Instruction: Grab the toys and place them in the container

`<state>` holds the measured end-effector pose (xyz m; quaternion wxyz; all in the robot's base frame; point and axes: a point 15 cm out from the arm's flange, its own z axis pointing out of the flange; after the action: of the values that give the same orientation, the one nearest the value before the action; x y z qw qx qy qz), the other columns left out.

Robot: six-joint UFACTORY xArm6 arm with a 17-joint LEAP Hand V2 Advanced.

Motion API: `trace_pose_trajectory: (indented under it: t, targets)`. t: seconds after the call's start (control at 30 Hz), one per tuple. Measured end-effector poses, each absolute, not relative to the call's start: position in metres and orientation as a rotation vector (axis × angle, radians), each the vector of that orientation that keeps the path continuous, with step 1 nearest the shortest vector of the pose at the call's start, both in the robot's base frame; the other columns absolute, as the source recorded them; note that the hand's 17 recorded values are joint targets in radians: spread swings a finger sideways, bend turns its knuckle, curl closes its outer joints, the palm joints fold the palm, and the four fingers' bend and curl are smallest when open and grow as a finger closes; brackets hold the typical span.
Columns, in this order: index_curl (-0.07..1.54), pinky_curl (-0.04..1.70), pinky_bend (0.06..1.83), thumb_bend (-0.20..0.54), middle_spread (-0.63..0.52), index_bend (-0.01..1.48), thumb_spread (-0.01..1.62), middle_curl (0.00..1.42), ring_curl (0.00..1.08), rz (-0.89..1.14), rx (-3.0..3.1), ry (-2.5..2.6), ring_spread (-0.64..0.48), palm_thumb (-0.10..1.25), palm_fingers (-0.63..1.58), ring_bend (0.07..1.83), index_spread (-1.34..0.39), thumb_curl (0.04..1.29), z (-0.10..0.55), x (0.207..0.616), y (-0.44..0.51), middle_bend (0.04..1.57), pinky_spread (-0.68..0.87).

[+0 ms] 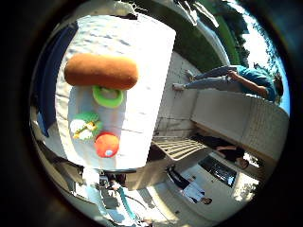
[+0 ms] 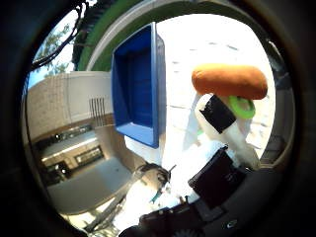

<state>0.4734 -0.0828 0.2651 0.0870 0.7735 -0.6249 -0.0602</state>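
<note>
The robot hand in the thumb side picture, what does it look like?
The robot hand is made of white and black parts. One white finger sticks out with a black band wrapped near its tip. Below it sit blocky black pieces and a rounded grey body.

Sunlit paved yard [image 1: 180, 90] (low wall [image 1: 227, 113])

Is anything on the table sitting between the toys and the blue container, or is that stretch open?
Nothing visible blocks it. The brown plush toy and green ring lie on the white table, with only bare cloth between them and the blue container. The hand reaches toward the toys, holding nothing.
</note>
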Motion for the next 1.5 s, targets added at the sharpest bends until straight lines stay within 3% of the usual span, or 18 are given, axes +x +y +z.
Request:
trace_pose_trajectory:
  t: [0.37,0.43,0.57,0.6,0.7,0.87,0.9,1.03,1.3,1.5]
  targets:
    - [0.3,0.13,0.48,-0.027,0.03,0.17,1.18,0.33,0.31,-0.278,2.194,-1.818,0.24,0.66,0.12,0.33,-0.14,0.35,0.167,0.492,-0.085,0.19,0.37]
    - [0.3,0.12,0.46,-0.02,0.02,0.19,1.17,0.34,0.31,-0.264,2.185,-1.799,0.24,0.67,0.22,0.35,-0.11,0.35,0.165,0.492,-0.088,0.22,0.37]
    - [0.3,0.09,0.46,-0.015,-0.05,0.17,1.15,0.4,0.36,-0.246,2.176,-1.753,0.21,0.71,0.71,0.57,-0.16,0.36,0.163,0.49,-0.086,0.38,0.37]
    - [0.27,0.11,0.56,-0.01,-0.08,0.1,1.13,0.45,0.4,-0.246,2.175,-1.751,0.18,0.75,0.88,0.68,-0.21,0.37,0.164,0.49,-0.085,0.48,0.37]
    - [0.21,0.15,0.72,-0.006,-0.12,0.06,1.11,0.55,0.51,-0.224,2.187,-1.735,0.13,0.81,1.04,0.97,-0.29,0.39,0.171,0.491,-0.081,0.65,0.37]
    - [0.16,0.27,1.08,0.014,-0.18,0.18,1.08,0.68,0.64,-0.212,2.187,-1.716,0.05,0.92,1.16,1.15,-0.41,0.44,0.188,0.486,-0.079,0.82,0.35]
    - [0.15,0.32,1.2,0.024,-0.19,0.21,1.08,0.73,0.67,-0.22,2.181,-1.719,0.02,0.97,1.15,1.19,-0.46,0.47,0.194,0.482,-0.079,0.88,0.33]
    - [0.13,0.41,1.37,0.018,-0.22,0.3,1.09,0.82,0.72,-0.247,2.168,-1.75,-0.03,1.01,1.1,1.26,-0.59,0.53,0.234,0.463,-0.074,0.99,0.28]
    - [0.11,0.54,1.51,-0.013,-0.24,0.49,1.12,0.96,0.79,-0.304,2.183,-1.696,-0.08,1.01,0.98,1.34,-0.81,0.6,0.336,0.392,-0.037,1.09,0.19]
    - [0.09,0.6,1.56,-0.015,-0.25,0.61,1.13,1.03,0.82,-0.236,2.443,-1.707,-0.1,0.99,0.93,1.38,-0.93,0.64,0.42,0.389,0.037,1.13,0.16]
